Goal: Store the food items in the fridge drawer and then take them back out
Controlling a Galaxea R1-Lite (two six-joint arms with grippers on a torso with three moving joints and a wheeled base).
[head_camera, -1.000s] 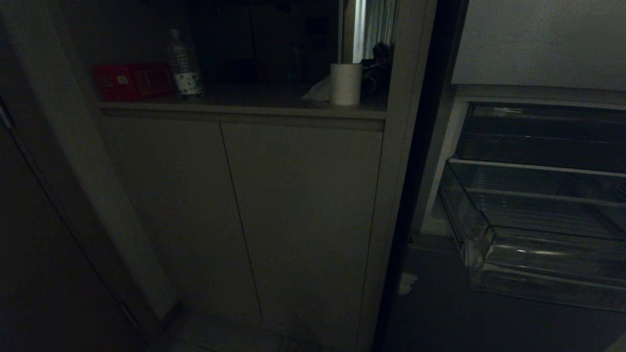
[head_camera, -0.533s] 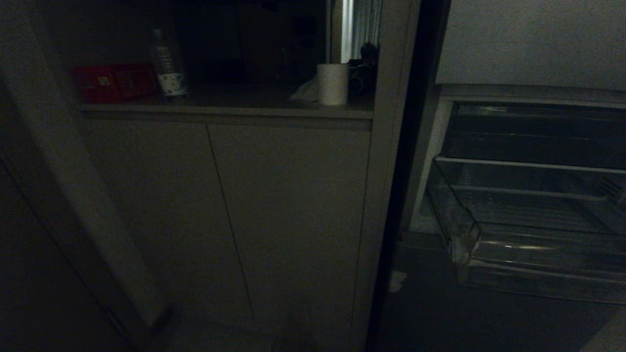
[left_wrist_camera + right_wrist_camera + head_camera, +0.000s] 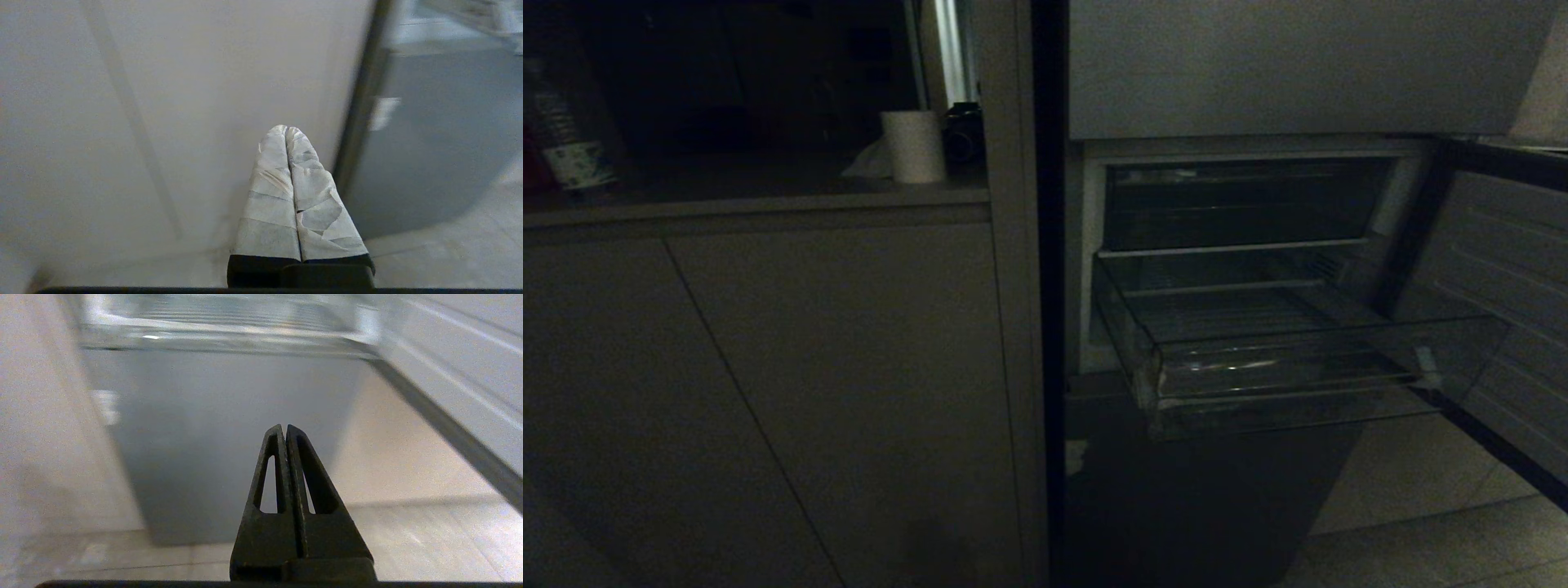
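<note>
The fridge drawer (image 3: 1282, 371), a clear shallow plastic bin with a ribbed floor, stands pulled out of the open fridge at the right of the head view; its front lip (image 3: 220, 332) also shows in the right wrist view. Nothing lies in it that I can see. The food items are out of view. My left gripper (image 3: 286, 128), its fingers wrapped in pale tape, is shut and empty, low before the cabinet doors. My right gripper (image 3: 284, 426), black and bare, is shut and empty, low before the dark fridge panel under the drawer. Neither arm shows in the head view.
A darker bin (image 3: 1241, 204) sits above the drawer. The open fridge door (image 3: 1503, 269) stands at the right. Left of the fridge, a cabinet counter (image 3: 768, 200) carries a paper roll (image 3: 915, 145) and a bottle (image 3: 564, 139). Pale tiled floor (image 3: 1421, 523) lies below.
The whole head view has swung to the right: the counter and its things slid left, the red box is almost out of the picture, and the fridge with its drawer came to the middle-right.
</note>
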